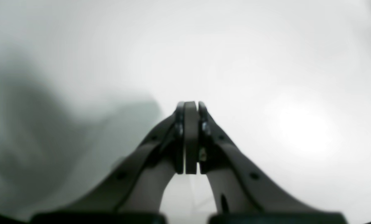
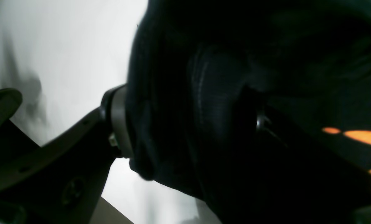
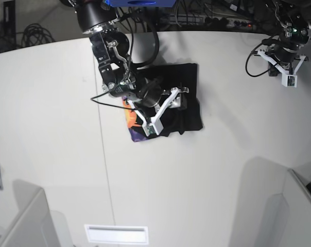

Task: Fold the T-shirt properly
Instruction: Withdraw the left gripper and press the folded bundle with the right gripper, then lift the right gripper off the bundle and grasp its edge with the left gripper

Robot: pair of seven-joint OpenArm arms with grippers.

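White table (image 3: 207, 175) carries black T-shirt (image 3: 189, 82), partly folded. Right gripper (image 2: 185, 124) spread wide, cloth bunched between fingers. Left gripper (image 1: 190, 137) closed, empty.

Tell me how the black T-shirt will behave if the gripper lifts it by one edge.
Probably floppy: the T-shirt lies in soft, creased layers on the table and bunches between the open jaws of the right gripper. It likely drapes and unfolds rather than keeping shape. It looks light, and unlikely to roll or tip.
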